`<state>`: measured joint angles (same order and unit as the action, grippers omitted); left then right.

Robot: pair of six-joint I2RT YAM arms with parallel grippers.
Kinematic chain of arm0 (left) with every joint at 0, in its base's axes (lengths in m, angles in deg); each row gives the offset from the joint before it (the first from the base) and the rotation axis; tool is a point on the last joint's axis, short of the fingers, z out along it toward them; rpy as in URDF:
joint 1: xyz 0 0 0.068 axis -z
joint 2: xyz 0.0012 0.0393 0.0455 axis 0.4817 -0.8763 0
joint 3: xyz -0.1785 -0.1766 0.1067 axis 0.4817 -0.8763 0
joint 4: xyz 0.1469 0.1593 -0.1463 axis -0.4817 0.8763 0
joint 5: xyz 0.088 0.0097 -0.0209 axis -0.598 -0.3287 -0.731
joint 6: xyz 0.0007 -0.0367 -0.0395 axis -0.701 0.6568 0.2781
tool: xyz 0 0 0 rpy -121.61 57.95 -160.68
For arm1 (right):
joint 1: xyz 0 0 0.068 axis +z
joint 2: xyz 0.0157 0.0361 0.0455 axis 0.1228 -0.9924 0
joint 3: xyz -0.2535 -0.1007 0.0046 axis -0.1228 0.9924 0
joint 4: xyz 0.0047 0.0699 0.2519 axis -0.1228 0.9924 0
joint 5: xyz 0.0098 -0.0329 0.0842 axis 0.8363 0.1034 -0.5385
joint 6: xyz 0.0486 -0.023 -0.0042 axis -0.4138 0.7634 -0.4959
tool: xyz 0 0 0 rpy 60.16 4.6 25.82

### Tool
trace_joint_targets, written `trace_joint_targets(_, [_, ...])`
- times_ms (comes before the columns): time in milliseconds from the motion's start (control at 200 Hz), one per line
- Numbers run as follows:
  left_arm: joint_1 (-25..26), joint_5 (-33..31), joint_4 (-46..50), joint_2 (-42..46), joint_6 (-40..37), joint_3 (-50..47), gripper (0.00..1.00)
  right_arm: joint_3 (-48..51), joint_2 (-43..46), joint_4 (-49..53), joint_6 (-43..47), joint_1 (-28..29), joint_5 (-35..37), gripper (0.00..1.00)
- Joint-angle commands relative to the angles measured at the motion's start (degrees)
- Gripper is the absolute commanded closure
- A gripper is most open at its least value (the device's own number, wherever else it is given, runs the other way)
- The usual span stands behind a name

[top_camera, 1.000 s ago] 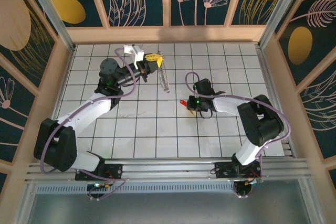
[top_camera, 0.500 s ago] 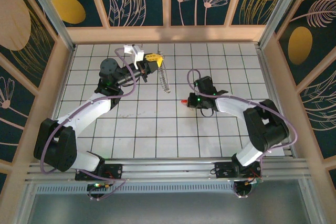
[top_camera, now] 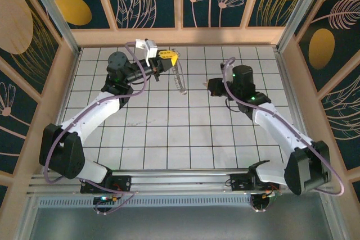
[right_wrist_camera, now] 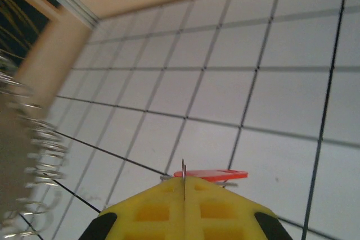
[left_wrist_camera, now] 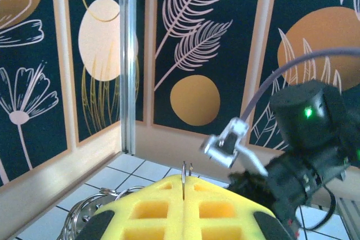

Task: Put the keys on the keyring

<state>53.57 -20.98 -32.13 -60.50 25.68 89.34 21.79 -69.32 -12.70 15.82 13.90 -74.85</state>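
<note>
My left gripper (top_camera: 168,58) is raised at the back of the table, its yellow pads (left_wrist_camera: 169,209) shut on a thin wire of the keyring (top_camera: 179,81). The ridged silvery loop hangs down from it to the right. Its coils show at lower left in the left wrist view (left_wrist_camera: 84,213) and blurred at the left of the right wrist view (right_wrist_camera: 36,164). My right gripper (top_camera: 211,87) is lifted off the table to the right of the loop. It is shut (right_wrist_camera: 184,182), with a thin metal sliver pinched between the pads. The red key (right_wrist_camera: 218,175) lies crosswise at their tips.
The white gridded table (top_camera: 169,133) is walled by a wooden rim (top_camera: 180,36) and patterned panels. In the left wrist view the right arm's black wrist (left_wrist_camera: 306,139) and its silver bracket (left_wrist_camera: 225,143) sit close ahead of the left gripper.
The right gripper closed on the key on the table, then lifted it up and back toward the keyring. The left gripper shifted slightly back with the loop.
</note>
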Motion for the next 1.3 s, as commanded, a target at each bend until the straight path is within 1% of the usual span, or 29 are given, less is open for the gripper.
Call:
trace_joint_targets(0, [0.4, 3.7, 1.2, -0.5, -3.5, 3.6, 1.0, -2.2, 3.7, -5.6, 4.7, -2.5, -10.4, 1.0])
trace_joint_targets(200, [1.2, 5.5, 6.6, -1.0, -9.0, 6.7, 1.0, -2.6, 7.2, -12.1, 7.6, -6.2, -23.2, 1.0])
trace_joint_targets(275, [1.7, 6.3, 8.6, -1.6, -10.5, 8.3, 1.0, -3.2, 7.6, -14.2, 7.4, -6.9, -26.7, 1.0])
trace_joint_targets(370, [2.3, 6.7, 11.7, -2.2, -13.3, 10.2, 1.0, -4.4, 7.4, -15.9, 6.9, -7.0, -28.9, 1.0])
trace_joint_targets(530, [2.9, 7.6, 14.0, -3.4, -16.6, 12.3, 1.0, -5.6, 7.3, -19.1, 5.4, -7.0, -30.1, 1.0])
trace_joint_targets(666, [3.2, 8.9, 14.5, -4.3, -16.9, 14.1, 1.0, -5.1, 8.4, -22.4, 4.0, -6.9, -30.6, 1.0])
trace_joint_targets(786, [3.6, 8.7, 14.6, -5.0, -17.1, 15.2, 1.0, -4.6, 9.3, -24.1, 3.5, -6.7, -30.8, 1.0])
trace_joint_targets(1116, [4.9, 9.2, 17.3, -7.1, -17.0, 18.2, 1.0, -6.2, 8.5, -24.2, 5.5, -5.8, -31.0, 1.0])
trace_joint_targets(1296, [5.4, 8.8, 19.4, -7.7, -17.4, 19.4, 1.0, -7.2, 7.6, -23.9, 6.8, -4.1, -30.1, 1.0])
